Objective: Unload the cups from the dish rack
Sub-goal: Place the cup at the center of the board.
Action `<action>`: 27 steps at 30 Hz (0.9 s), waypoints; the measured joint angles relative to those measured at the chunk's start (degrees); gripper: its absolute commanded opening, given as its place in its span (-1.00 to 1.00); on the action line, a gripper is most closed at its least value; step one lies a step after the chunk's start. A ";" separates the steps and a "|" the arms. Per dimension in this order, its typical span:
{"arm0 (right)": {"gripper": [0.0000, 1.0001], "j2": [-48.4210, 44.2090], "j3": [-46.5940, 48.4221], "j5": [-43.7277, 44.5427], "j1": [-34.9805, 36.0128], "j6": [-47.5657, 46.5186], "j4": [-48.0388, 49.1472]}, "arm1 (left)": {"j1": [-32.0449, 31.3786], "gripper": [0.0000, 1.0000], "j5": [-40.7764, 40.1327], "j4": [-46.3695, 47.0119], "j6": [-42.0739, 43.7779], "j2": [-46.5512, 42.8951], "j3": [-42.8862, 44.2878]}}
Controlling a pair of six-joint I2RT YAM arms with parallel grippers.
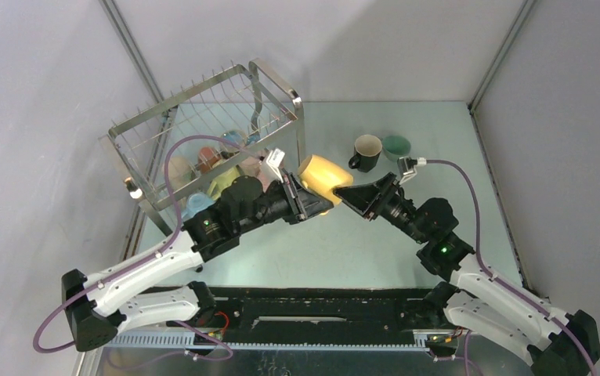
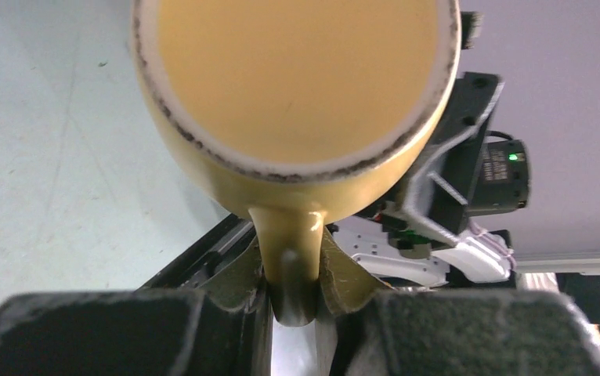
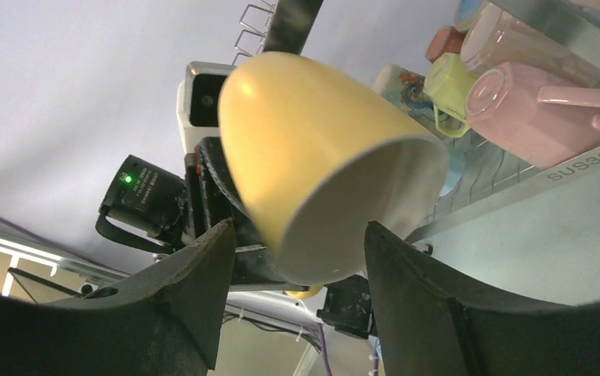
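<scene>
The yellow mug [image 1: 322, 177] hangs in the air just right of the dish rack [image 1: 203, 117], its loop handle [image 2: 287, 251] pinched in the left gripper [image 2: 293, 283]. The right gripper [image 3: 297, 244] is spread, a jaw on either side of the rim (no contact that I can see). Glossy ceramic is stiff, likely slippery and chippable, so a firm hold across the body suits it best.

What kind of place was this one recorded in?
Probably a robot test cell: plain grey walls around the table, robot arms bolted at its edge, a dish rack of cups.
</scene>
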 measured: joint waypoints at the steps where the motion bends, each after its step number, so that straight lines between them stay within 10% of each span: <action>1: 0.36 0.28 0.00 -0.22 0.04 0.20 0.28 | 0.00 -0.99 0.22 0.81 -0.15 0.00 0.00; 18: -0.04 0.90 2.71 -0.52 1.53 0.48 5.35 | -1.31 -0.99 4.39 10.43 -5.20 2.21 -0.09; 27: -1.00 0.61 3.54 0.55 1.62 -1.03 5.73 | -1.95 -0.99 4.76 11.21 -7.08 2.43 -0.09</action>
